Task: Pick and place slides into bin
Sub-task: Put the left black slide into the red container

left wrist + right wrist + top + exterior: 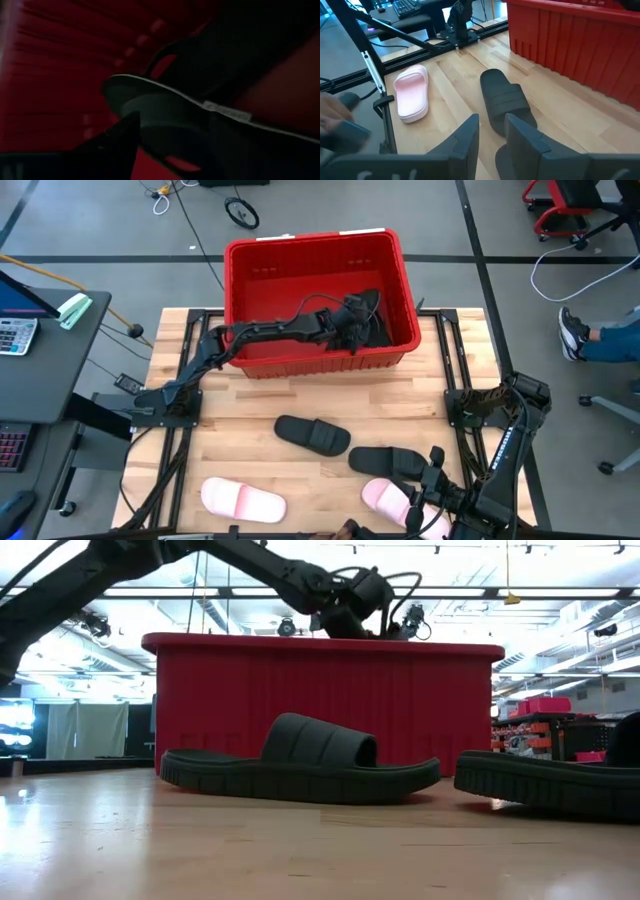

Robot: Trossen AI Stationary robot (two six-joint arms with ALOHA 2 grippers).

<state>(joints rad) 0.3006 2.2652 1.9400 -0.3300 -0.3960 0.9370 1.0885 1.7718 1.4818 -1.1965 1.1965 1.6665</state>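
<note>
**Left arm reaches into the bin with a black slide**

The left gripper (358,320) is inside the red bin (240,260), down among dark slides at its right end. Its wrist view shows a black slide (165,107) pressed between the fingers (117,142), sole edge toward the camera, so I judge it clenched on that slide, held low over the bin floor for a drop that will not bounce out.

The right gripper (492,135) hovers high at the desk's near right corner, fingers parted and holding nothing, lined up toward a black slide (505,100) just ahead, probably its next pick.

Four slides lie on the desk (250,395): two black (312,435) (390,461) mid-desk, two pale pink (243,499) (385,498) along the near edge.
</note>
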